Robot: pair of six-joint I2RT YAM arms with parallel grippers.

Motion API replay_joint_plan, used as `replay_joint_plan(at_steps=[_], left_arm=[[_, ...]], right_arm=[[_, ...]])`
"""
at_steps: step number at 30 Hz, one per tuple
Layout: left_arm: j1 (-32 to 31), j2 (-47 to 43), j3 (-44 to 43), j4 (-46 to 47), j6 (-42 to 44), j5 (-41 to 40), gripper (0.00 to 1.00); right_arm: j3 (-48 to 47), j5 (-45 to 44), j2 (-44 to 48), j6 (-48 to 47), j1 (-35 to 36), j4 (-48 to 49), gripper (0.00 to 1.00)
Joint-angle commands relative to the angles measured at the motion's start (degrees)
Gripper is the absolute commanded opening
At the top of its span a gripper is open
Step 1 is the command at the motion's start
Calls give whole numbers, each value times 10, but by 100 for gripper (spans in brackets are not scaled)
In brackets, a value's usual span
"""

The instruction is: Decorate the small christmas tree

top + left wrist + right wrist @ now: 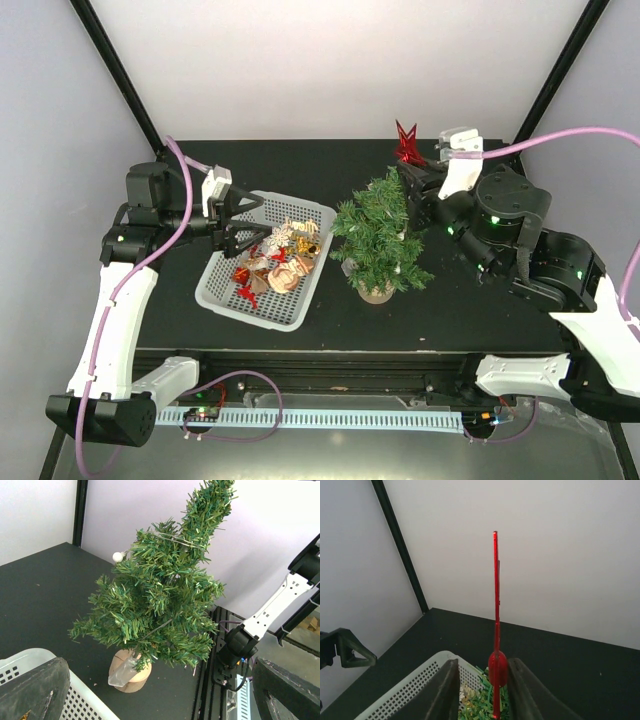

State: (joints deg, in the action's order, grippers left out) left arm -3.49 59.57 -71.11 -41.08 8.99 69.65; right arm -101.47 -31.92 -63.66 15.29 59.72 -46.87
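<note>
Your right gripper (409,168) is opening around a red star topper (406,143), above the far side of the black table (450,312). In the right wrist view the star stands edge-on and upright, with its bulbous lower part loose between the two fingers (445,692). Green needles and a corner of the basket show below it. The small christmas tree (380,238) stands on its round tan base (131,674) near the middle of the table, just right of the white mesh basket (225,292). Its tip leans toward the star, and in the top view the star sits just beyond the treetop. You cannot tell from these views whether the two touch. A small white bead (118,556) hangs at the end of one upper branch. Your left gripper (262,222) hovers over the far end of the basket with its jaws spread wide and nothing between them. The mixed red, gold and pinkish ornaments (280,258) lie heaped in the basket beneath and just in front of it.
</note>
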Motion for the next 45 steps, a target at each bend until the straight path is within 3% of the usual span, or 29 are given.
replay_joint_plan(at_steps=[1, 8, 12, 25, 35, 39, 45], left_arm=[[-2, -10, -8, -2, 10, 7, 99], [-2, -10, -11, -12, 21, -2, 99], [-1, -6, -21, -25, 31, -11, 99], [-2, 2, -30, -34, 38, -24, 99], [-2, 15, -42, -44, 52, -59, 99], [-11, 52, -90, -79, 88, -161, 99], [-98, 110, -97, -72, 169, -445, 99]], right_arm=[[-2, 4, 3, 0, -2, -13, 32], [-6, -1, 6, -1, -1, -17, 57], [-10, -15, 16, -4, -2, -17, 66], [-5, -43, 73, -15, -2, 13, 70], [-52, -67, 33, -29, -1, 5, 70], [-39, -107, 23, -14, -2, -6, 70], [65, -42, 60, 70, -100, -9, 70]])
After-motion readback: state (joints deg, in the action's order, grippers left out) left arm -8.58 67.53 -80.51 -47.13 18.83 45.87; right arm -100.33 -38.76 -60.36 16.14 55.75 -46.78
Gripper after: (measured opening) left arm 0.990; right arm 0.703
